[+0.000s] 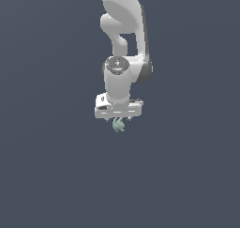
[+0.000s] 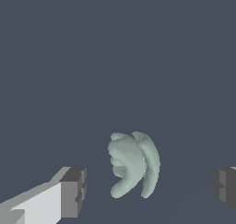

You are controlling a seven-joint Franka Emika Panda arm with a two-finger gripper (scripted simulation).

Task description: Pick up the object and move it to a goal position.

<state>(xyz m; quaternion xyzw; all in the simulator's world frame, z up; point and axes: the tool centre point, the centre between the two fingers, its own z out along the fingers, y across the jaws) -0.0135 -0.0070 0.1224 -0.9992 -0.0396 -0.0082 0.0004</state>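
The object [image 1: 118, 125] is a tiny pale mint-green lump with curved, leaf-like lobes. In the exterior view it sits directly under the white gripper [image 1: 119, 121], just below the hand. In the wrist view the object [image 2: 133, 164] lies between the two dark-tipped fingers [image 2: 73, 191], with clear gaps on both sides. The jaws stand wide apart and touch nothing. The gripper [image 2: 148, 188] is open and empty, straddling the object from above.
The white arm [image 1: 123, 39] comes down from the top of the exterior view. Around it is only a plain dark grey-blue floor [image 1: 51, 175].
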